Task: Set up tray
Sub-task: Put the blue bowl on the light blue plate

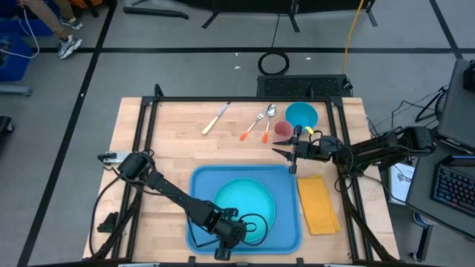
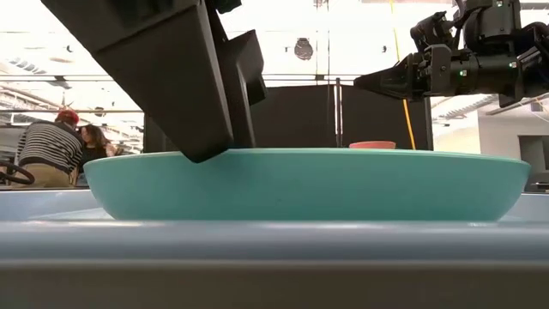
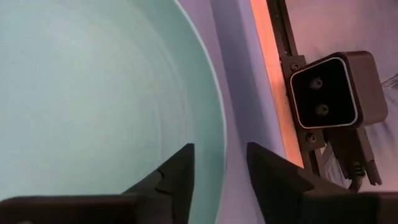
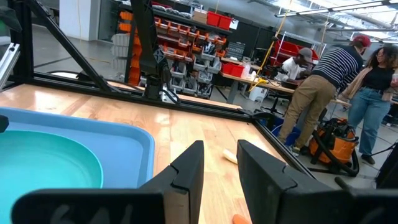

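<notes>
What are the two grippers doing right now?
Left gripper: open, straddling the turquoise plate rim.
Right gripper: open, holding nothing.

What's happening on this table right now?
A two-armed robot is laying out a meal tray. The left pincer is down at the rim of the round turquoise plate, its fingers apart on either side of the rim. The plate lies in the large flat blue plastic tray. The right pincer hovers above the wooden table beyond the tray, holding nothing. A yellow-orange napkin lies beside the tray, and cutlery waits farther back.
</notes>
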You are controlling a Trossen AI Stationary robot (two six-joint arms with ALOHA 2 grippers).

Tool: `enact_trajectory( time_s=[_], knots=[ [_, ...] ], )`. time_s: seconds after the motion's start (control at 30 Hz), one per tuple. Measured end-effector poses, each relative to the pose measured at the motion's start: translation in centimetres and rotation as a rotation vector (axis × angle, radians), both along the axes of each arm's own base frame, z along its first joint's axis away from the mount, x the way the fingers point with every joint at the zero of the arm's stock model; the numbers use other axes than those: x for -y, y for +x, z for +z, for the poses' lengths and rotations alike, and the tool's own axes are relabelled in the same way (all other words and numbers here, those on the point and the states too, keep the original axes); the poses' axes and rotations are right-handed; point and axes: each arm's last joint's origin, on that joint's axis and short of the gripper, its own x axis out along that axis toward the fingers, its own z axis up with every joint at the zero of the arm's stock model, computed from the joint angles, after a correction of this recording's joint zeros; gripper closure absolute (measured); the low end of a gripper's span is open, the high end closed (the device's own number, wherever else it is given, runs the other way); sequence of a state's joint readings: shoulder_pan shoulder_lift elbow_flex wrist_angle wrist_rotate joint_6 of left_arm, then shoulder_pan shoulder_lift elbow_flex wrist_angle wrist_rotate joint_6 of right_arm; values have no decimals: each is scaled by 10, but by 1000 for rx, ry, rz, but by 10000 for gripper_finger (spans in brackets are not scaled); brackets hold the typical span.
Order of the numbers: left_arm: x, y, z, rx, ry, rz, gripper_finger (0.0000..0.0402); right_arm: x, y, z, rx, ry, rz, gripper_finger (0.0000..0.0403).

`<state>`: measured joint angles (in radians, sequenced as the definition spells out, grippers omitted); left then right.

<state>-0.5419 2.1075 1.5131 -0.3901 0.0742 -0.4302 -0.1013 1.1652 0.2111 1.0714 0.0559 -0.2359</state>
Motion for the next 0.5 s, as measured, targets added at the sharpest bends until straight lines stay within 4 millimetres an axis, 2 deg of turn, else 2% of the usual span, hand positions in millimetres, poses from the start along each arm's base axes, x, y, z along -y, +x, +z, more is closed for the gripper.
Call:
enact_trajectory(
  time_s=[0.2, 0.5],
  knots=[
    [-2, 1, 3, 5, -12, 24, 222, 0, 0, 0, 0, 0, 0, 316],
    [-3, 0, 13, 25, -23, 25, 220, 0, 0, 0, 0, -1, 0, 316]
  ],
)
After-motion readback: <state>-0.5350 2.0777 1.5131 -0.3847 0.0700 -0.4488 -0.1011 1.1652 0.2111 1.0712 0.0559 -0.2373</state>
